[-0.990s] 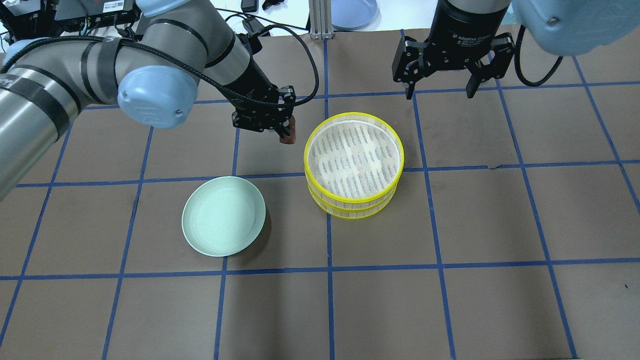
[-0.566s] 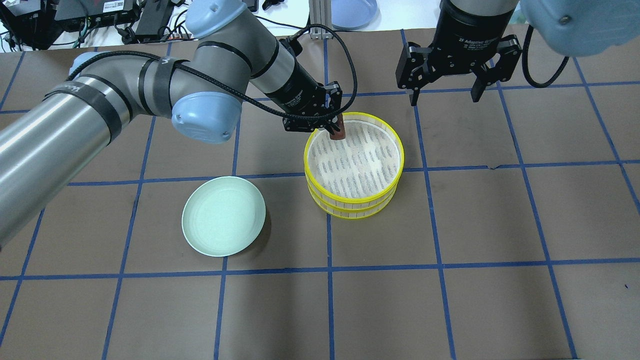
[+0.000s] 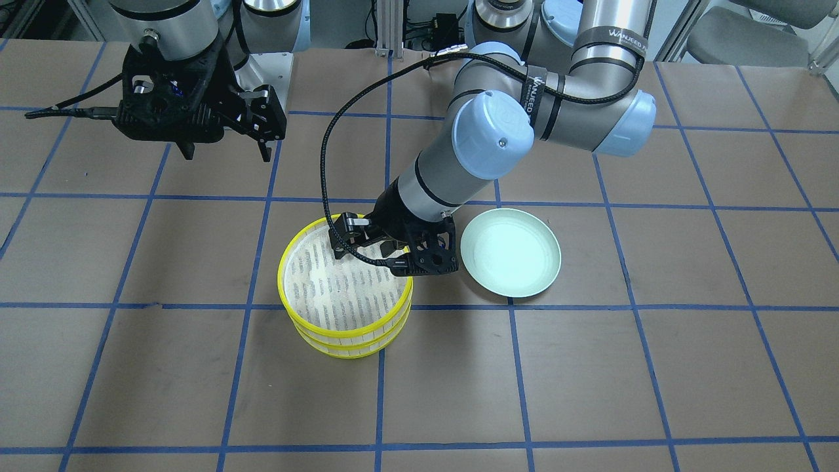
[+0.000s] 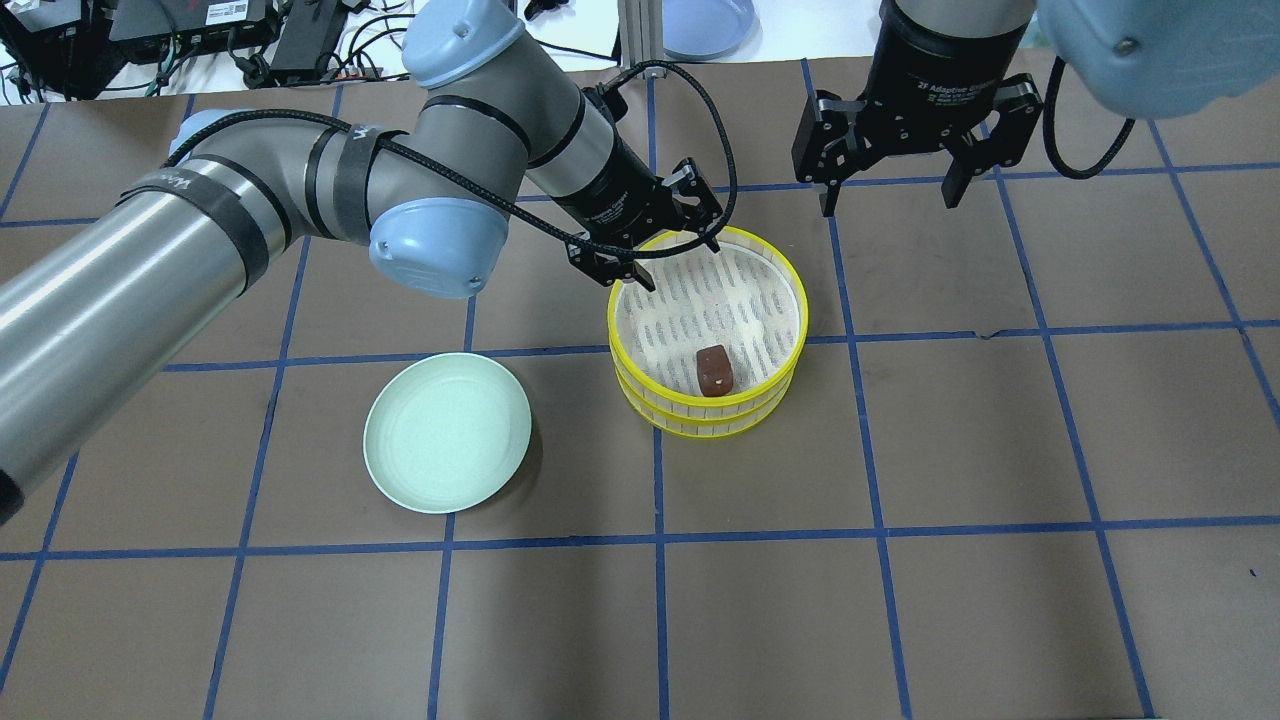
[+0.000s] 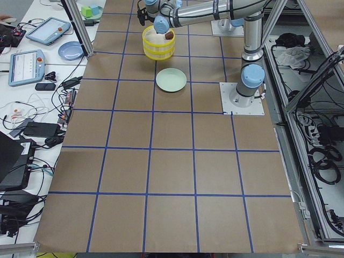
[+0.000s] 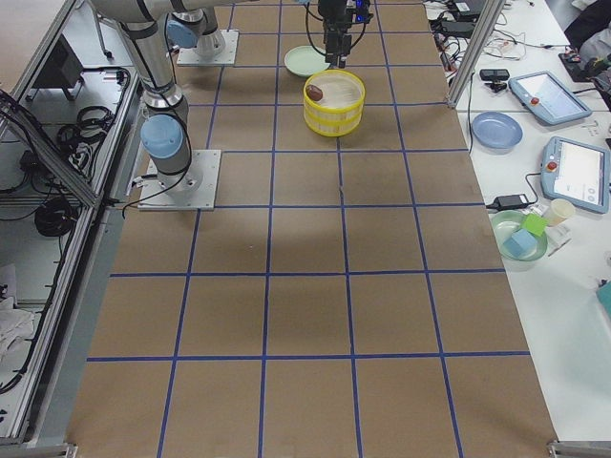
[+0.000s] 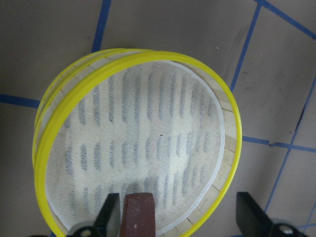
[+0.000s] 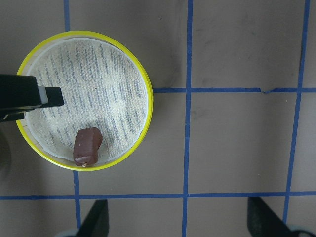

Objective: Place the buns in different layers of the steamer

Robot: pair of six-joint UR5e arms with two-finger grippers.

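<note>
Two yellow-rimmed steamer trays stand stacked, the top tray [image 4: 790,270] on the lower tray [image 4: 700,425]. The dark reddish-brown bun [image 4: 714,370] lies free on the top tray's white mesh, near the rim on the robot's side; it also shows in the right wrist view [image 8: 88,145] and the left wrist view [image 7: 139,215]. My left gripper [image 4: 680,262] is open and empty just above the tray's far-left rim. In the front view this gripper [image 3: 385,252] hides the bun. My right gripper [image 4: 888,195] is open and empty, high and to the far right of the stack. The cream-white bun is not in view.
A pale green plate [image 4: 447,432] lies empty on the brown table left of the stack. Blue tape lines [image 4: 657,470] cross the table. A blue dish [image 4: 708,25] and cables sit beyond the far edge.
My left gripper carried the brown bun rightward over the steamer stack and opened. The bun now lies on the top tray's mesh. The right gripper stayed put.
</note>
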